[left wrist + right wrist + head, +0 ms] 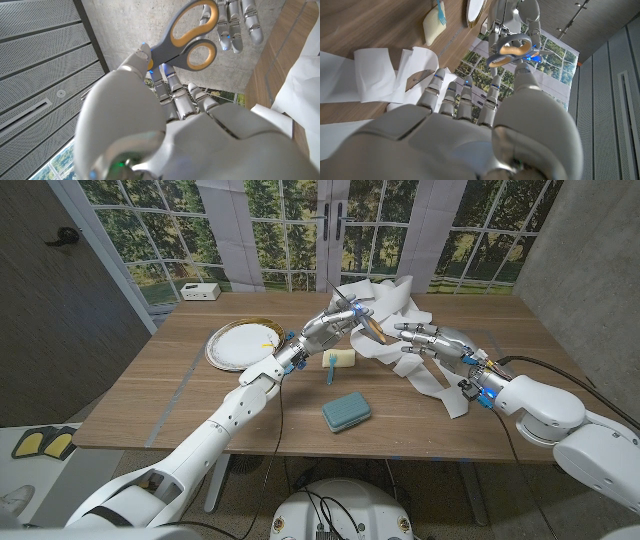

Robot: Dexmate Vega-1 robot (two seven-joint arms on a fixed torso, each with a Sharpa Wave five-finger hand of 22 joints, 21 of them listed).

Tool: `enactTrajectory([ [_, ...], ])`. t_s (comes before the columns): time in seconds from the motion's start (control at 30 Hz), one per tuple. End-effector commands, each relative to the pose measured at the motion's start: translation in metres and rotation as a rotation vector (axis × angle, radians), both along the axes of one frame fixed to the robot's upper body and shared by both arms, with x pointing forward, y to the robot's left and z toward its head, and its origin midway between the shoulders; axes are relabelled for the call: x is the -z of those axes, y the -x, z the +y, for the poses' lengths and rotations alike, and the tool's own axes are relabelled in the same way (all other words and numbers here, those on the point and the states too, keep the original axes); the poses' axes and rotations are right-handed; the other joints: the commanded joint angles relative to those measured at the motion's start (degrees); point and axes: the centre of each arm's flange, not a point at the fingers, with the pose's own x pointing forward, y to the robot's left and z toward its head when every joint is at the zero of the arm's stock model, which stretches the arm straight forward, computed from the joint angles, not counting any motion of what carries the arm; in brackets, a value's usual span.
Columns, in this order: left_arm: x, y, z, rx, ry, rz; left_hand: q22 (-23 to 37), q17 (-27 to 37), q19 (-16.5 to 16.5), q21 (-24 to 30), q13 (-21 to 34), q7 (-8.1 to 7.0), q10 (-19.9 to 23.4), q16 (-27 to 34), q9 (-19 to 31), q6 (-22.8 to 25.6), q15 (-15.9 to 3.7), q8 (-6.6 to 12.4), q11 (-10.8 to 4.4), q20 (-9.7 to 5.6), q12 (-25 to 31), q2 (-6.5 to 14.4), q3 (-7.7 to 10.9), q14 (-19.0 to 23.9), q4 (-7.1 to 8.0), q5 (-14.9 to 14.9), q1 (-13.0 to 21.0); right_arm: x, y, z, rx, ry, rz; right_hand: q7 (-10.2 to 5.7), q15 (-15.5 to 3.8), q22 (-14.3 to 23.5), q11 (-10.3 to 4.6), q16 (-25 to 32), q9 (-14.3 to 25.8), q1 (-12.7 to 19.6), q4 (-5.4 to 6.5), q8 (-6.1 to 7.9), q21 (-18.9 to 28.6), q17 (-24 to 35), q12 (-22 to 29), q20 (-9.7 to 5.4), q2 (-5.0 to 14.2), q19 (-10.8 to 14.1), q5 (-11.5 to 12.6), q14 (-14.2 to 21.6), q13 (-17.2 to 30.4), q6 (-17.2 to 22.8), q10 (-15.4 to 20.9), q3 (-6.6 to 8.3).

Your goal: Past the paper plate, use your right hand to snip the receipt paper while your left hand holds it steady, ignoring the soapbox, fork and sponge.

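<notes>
A long strip of white receipt paper (400, 330) lies crumpled in loose folds on the far right part of the wooden table (150, 390), past the round white paper plate (243, 343), which has a gold rim and holds a small yellow item. Above the paper, the robot's left hand (335, 320) holds one pair of grey scissors with yellow-lined handles (372, 326); the left wrist view shows the loops (192, 37) sticking up past its fingers. The right hand (425, 340) hovers just beside the scissors over the paper, fingers spread and holding nothing; the right wrist view shows its fingers (465, 97) reaching toward the scissors (512, 47) in the other hand. Nearer the middle of the table lies one pale yellow sponge (343, 359) with one blue fork (331, 369) leaning across it, and closer to the front edge sits one teal rectangular soapbox (346, 412). A small white box (201, 291) sits at the far left corner.
</notes>
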Motion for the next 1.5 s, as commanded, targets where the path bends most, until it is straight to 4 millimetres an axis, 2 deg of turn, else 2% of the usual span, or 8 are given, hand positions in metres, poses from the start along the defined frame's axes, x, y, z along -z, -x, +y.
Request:
enactTrajectory([
  [0.03, 0.001, -0.001, -0.004, 0.013, -0.004, 0.004, 0.0, 0.1, -0.3, 0.0, 0.1, -0.29, 7.6, -0.1, 0.1, 0.3, -9.95, 0.19, -7.28, -0.04, 0.3, 0.8, 0.08, -0.2, 0.18, 0.1, 0.6, 0.0, -0.003, 0.006, -0.028, -0.034, 0.031, 0.05, -0.59, 0.0, -0.3, 0.4, 0.0, 1.4, -0.03, 0.4, 0.4, 0.0, 0.2, -0.19, 0.25, 0.2, -0.1, 0.2, 0.1, 1.6, 0.7, 0.71],
  [0.67, -0.001, -0.005, -0.007, 0.021, -0.007, 0.007, 0.0, 0.1, -0.3, 0.0, 0.2, -0.36, 7.7, -0.2, 0.1, 0.2, -9.95, 0.1, -7.27, -0.02, 0.0, 0.9, 0.04, -0.2, 0.21, -0.1, 0.7, -0.002, -0.012, 0.013, -0.074, -0.05, 0.055, -0.9, -1.38, 0.0, -1.7, 0.3, 0.1, 3.4, 0.22, -0.05, 0.3, 0.0, -0.1, -0.16, 0.82, 0.0, -0.1, -0.3, 0.0, 1.5, 0.6, 1.56],
  [0.87, 0.001, -0.007, -0.009, 0.025, -0.012, 0.014, 0.0, 0.1, -0.4, 0.0, 0.2, -0.32, 7.8, -0.2, 0.1, 0.3, -9.95, 0.11, -7.28, -0.09, 0.0, 0.9, 0.02, -0.2, 0.2, -0.1, 0.7, -0.003, -0.014, 0.014, -0.079, -0.064, 0.066, -0.94, -1.85, 0.0, -3.17, 0.6, 0.1, 4.4, 0.39, -0.02, 0.3, 0.0, 0.1, -0.18, 0.84, -0.1, -0.2, 0.1, -0.1, 2.3, 1.6, 1.85],
  [1.03, 0.001, -0.009, -0.01, 0.026, -0.013, 0.016, 0.0, 0.1, -0.4, 0.0, 0.2, -0.42, 7.9, -0.3, 0.1, 0.3, -9.95, 0.11, -7.3, -0.13, -0.1, 0.8, -0.01, -0.2, 0.2, -0.1, 0.7, -0.004, -0.016, 0.015, -0.082, -0.062, 0.072, -1.09, -1.77, 0.0, -2.96, 0.5, 0.0, 4.7, 0.46, -0.35, 0.3, 0.0, -0.2, -0.19, 0.74, -0.1, -0.3, -0.1, -0.1, 1.8, 1.1, 1.87],
  [1.1, 0.0, -0.01, -0.01, 0.024, -0.008, 0.021, 0.0, 0.1, -0.4, 0.0, 0.3, -0.35, 7.9, -0.3, 0.1, 0.4, -9.95, 0.12, -7.3, -0.14, -0.1, 0.9, -0.02, -0.2, 0.21, -0.1, 0.7, -0.004, -0.018, 0.015, -0.082, -0.061, 0.078, -1.16, -1.85, 0.0, -4.02, 0.5, 0.0, 4.9, 0.57, -0.45, 0.3, 0.0, 0.0, -0.19, 0.65, 0.0, -0.3, -0.1, -0.1, 1.8, 1.8, 1.88],
  [1.37, -0.001, -0.012, -0.012, 0.029, -0.016, 0.017, 0.0, 0.1, -0.4, 0.0, 0.3, -0.23, 7.9, -0.3, 0.1, 0.3, -9.95, 0.1, -7.28, -0.03, -0.3, 0.9, 0.0, -0.2, 0.21, -0.2, 0.7, -0.003, -0.023, 0.015, -0.106, -0.055, 0.105, -1.07, -1.92, 0.0, -4.88, 0.4, 0.0, 5.2, 0.86, -1.14, 0.3, 0.0, -0.4, -0.18, 0.38, 0.0, -0.4, -0.6, -0.2, 0.5, 1.2, 1.77],
  [1.43, 0.0, -0.012, -0.013, 0.038, -0.017, 0.019, 0.0, 0.1, -0.4, 0.0, 0.3, -0.34, 7.9, -0.3, 0.1, 0.3, -9.96, 0.1, -7.27, -0.01, -0.3, 0.9, 0.0, -0.2, 0.21, -0.2, 0.7, -0.003, -0.023, 0.015, -0.109, -0.052, 0.102, -0.92, -1.8, 0.0, -6.39, 0.4, 0.0, 5.1, 1.1, -1.4, 0.3, 0.0, -0.7, -0.16, 0.22, 0.0, -0.5, -0.8, -0.2, -0.1, 0.6, 1.61],
  [1.5, 0.0, -0.012, -0.013, 0.036, -0.022, 0.017, 0.0, 0.1, -0.4, 0.0, 0.3, -0.34, 7.9, -0.4, 0.1, 0.4, -9.95, 0.13, -7.27, -0.1, -0.3, 0.9, 0.0, -0.2, 0.19, -0.2, 0.7, -0.002, -0.024, 0.015, -0.117, -0.053, 0.105, -0.74, -1.8, 0.0, -6.69, 0.4, 0.0, 5.0, 1.16, -1.45, 0.3, 0.0, -0.7, -0.16, 0.16, 0.0, -0.5, -0.8, -0.2, -0.2, 0.6, 1.55],
])
